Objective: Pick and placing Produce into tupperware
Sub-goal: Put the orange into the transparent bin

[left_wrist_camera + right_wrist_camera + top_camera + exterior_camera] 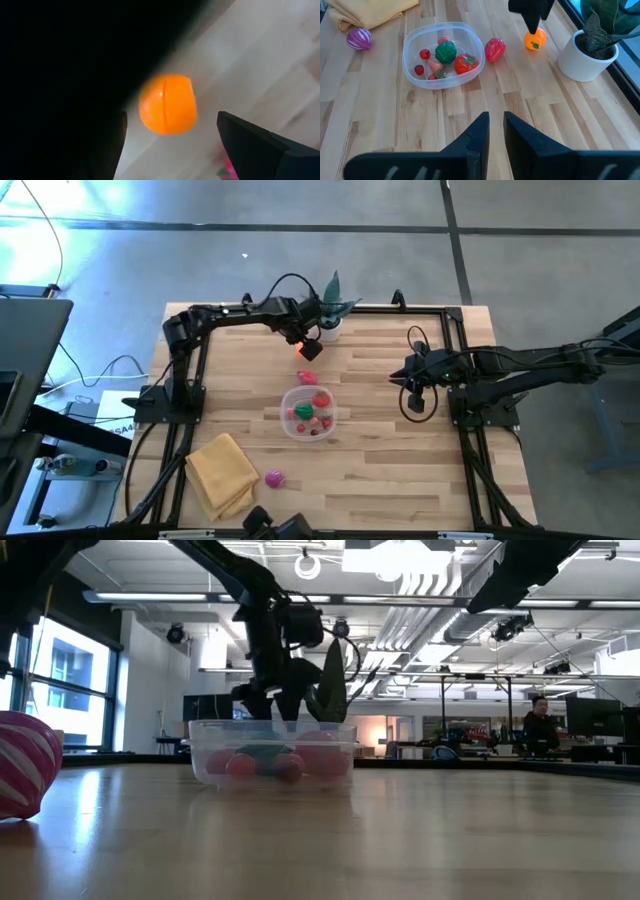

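Note:
My left gripper [170, 150] is open, pointing down over an orange toy fruit [167, 104] that lies on the table between its two fingers, near the plant. In the right wrist view the left gripper [532, 17] hangs just above that orange fruit [535, 40]. A red piece [495, 49] lies beside the clear round tupperware [415, 70], which holds a green piece, a tomato and several small red and pink pieces. A magenta striped piece [275, 478] lies by the yellow cloth. My right gripper [496, 120] is shut and hovers over the table's right half.
A spiky green plant in a white pot [585, 60] stands at the far edge, close beside the orange fruit. The folded yellow cloth [222, 470] lies at the near left. Bare wood lies between the tupperware and my right gripper [415, 380].

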Controlling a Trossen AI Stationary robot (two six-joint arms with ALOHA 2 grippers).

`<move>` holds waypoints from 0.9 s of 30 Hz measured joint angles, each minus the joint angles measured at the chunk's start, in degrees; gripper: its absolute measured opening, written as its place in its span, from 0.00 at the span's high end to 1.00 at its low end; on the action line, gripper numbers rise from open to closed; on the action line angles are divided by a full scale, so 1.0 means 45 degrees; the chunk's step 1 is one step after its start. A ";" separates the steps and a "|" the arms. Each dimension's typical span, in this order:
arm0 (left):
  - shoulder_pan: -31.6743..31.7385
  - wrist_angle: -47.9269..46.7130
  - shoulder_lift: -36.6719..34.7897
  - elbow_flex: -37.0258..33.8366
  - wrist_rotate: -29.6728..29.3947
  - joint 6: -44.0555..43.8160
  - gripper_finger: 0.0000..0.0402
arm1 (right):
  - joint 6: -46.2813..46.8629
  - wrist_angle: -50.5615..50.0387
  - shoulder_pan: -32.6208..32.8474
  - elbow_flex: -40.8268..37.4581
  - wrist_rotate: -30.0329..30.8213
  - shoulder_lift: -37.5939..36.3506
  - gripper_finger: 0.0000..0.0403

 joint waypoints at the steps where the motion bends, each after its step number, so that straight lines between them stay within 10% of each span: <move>1: 0.0002 0.0000 0.0122 0.0000 0.0003 0.0000 0.25 | 0.0000 0.0005 0.0000 -0.0002 0.0000 0.0000 0.88; 27: -0.0022 0.0909 0.1067 0.0005 0.0065 -0.0060 0.14 | -0.0001 0.0005 0.0000 -0.0001 0.0001 -0.0003 0.88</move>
